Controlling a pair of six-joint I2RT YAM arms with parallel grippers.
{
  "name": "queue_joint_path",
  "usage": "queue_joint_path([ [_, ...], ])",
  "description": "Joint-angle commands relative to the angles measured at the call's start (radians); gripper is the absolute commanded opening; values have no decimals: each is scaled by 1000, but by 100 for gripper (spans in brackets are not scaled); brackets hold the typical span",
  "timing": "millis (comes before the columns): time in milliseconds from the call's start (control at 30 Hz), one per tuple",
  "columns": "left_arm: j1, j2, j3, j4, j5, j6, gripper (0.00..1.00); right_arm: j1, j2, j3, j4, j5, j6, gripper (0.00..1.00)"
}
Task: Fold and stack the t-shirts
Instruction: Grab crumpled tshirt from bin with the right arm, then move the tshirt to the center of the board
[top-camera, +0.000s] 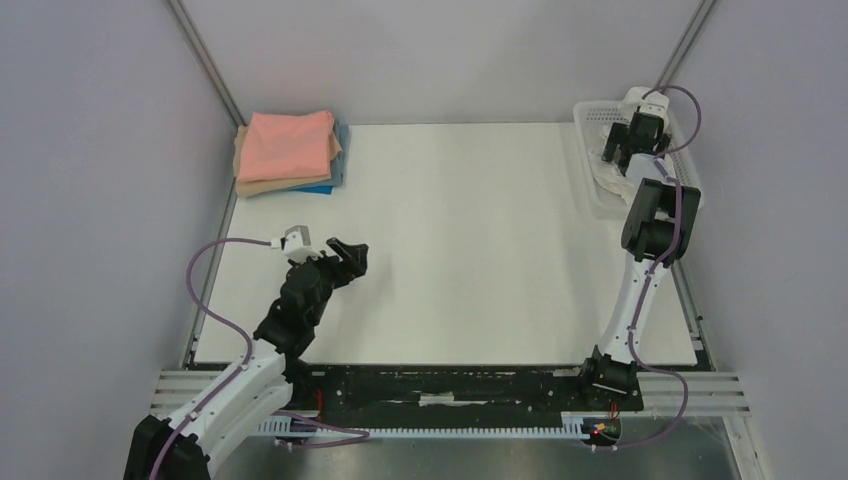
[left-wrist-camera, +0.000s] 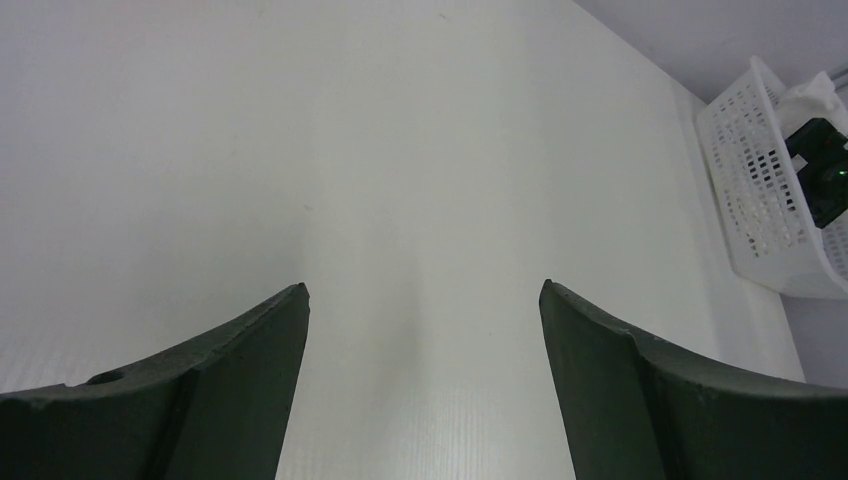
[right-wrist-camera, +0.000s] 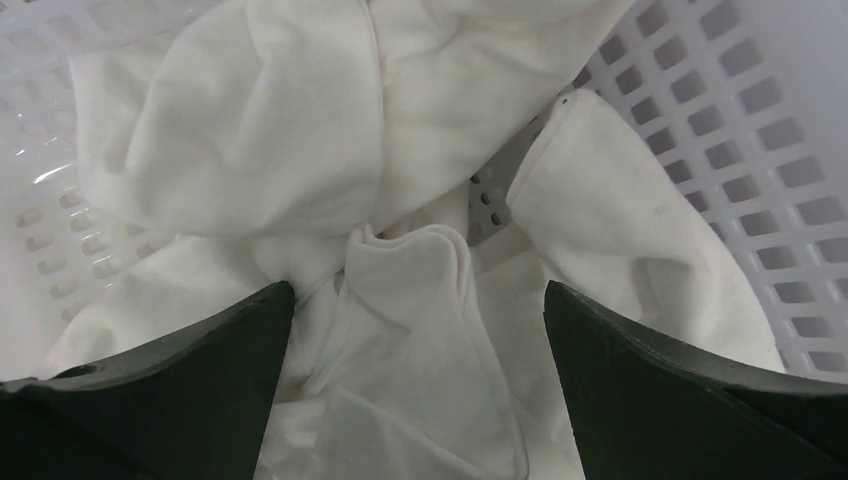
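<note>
A crumpled white t-shirt lies in the white mesh basket at the table's far right; part of it shows in the top view. My right gripper is open, pointing down into the basket, its jaws straddling a fold of the white cloth without closing on it. A stack of folded t-shirts sits at the far left: salmon-pink on top, tan and blue beneath. My left gripper is open and empty, above bare table at the left.
The basket also shows at the right edge of the left wrist view. Metal frame posts rise at the back corners. A black rail runs along the near edge between the arm bases.
</note>
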Motion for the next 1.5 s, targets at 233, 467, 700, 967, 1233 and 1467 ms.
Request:
queue_joint_path([
  [233, 0, 6, 24, 19, -22, 36, 90, -25, -118, -10, 43, -225, 25, 1],
  [467, -1, -51, 8, 7, 1, 27, 90, -21, -380, -20, 116, -375, 108, 0],
  [700, 0, -89, 10, -14, 44, 17, 90, 67, -653, -65, 133, -500, 121, 0],
  [967, 0, -170, 15, -79, 53, -7, 90, 346, -851, -61, 176, -678, 162, 0],
  [1233, 0, -265, 38, -190, 51, -45, 90, 639, -819, 67, 239, -875, 285, 0],
  [1467, 0, -370, 55, -337, 9, -90, 90, 778, -810, 88, 321, -785, 316, 0],
])
